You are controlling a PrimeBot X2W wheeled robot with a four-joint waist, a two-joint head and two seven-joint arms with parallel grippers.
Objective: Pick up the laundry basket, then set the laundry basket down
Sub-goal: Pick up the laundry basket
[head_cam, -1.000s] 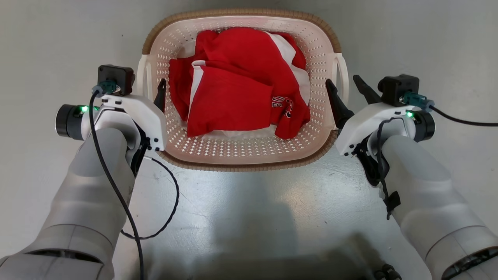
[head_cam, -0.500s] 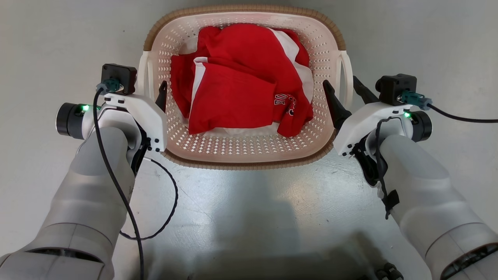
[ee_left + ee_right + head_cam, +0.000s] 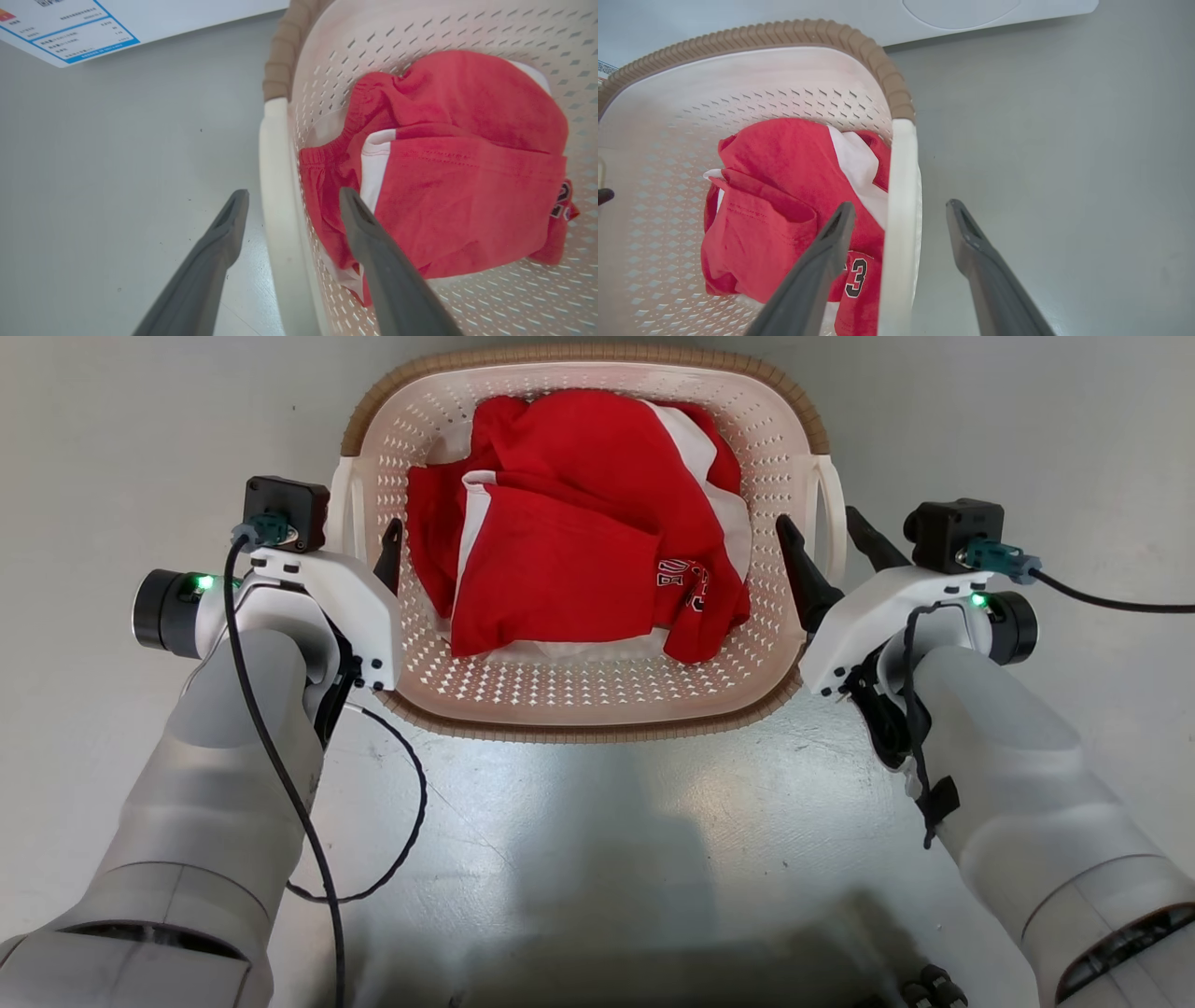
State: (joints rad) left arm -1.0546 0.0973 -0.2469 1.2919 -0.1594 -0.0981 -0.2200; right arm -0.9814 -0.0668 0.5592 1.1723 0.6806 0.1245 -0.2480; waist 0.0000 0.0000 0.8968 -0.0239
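The laundry basket (image 3: 579, 357) stands on the grey floor: cream perforated walls, a brown woven-look rim, red and white clothes (image 3: 579, 523) inside. My left gripper (image 3: 362, 532) is open and straddles the left white handle (image 3: 275, 186), with one finger inside the basket and one outside. My right gripper (image 3: 819, 518) is open too and straddles the right handle (image 3: 901, 186) in the same way. Neither pair of fingers presses the handle between them. In the head view my wrist camera hides the left outer finger.
Beyond the basket is a white appliance (image 3: 971, 9), and a blue-bordered label (image 3: 70, 28) shows on its front. Bare grey floor (image 3: 1027, 429) lies on both sides. My own base (image 3: 653, 971) is at the near edge, and a black cable (image 3: 411, 821) loops by my left arm.
Both grippers have hardly moved at the basket's handles. Their jaws have stayed open and the basket rests where it was.
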